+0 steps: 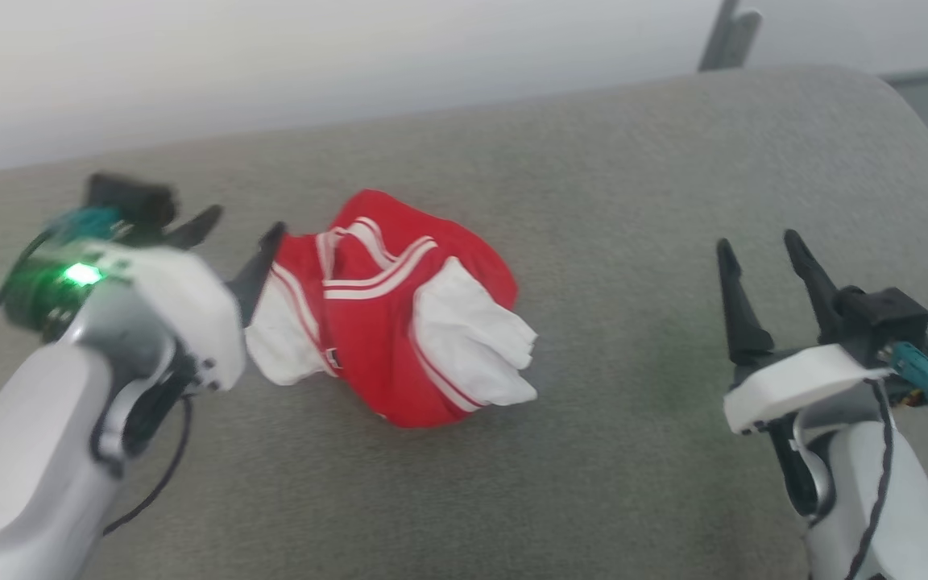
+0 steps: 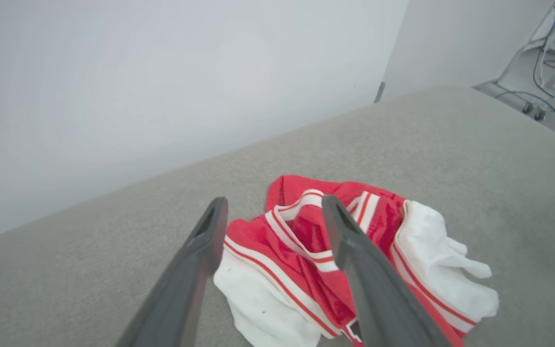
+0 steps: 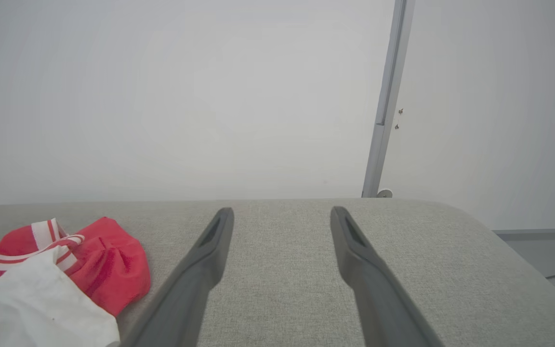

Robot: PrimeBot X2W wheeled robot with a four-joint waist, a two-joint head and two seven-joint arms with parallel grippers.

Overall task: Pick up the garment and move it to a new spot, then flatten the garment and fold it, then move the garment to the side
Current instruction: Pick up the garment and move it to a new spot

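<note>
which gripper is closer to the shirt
The left gripper: its open fingers sit right at the crumpled garment's edge, one tip by a white sleeve. The right gripper stands apart over bare grey cushion.

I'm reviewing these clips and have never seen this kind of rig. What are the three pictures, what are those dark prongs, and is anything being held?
This is a two-armed robot. One picture comes from a camera on its head, looking down at a grey padded surface. The other two come from cameras on its wrists, each looking along that arm's own claw, so the dark prongs are the claw's fingers. On the surface lies a crumpled garment, red with white sleeves and striped trim. The left claw is right beside it, jaws open around nothing; the right claw stands apart to the side, also open. Nothing is held.
</note>
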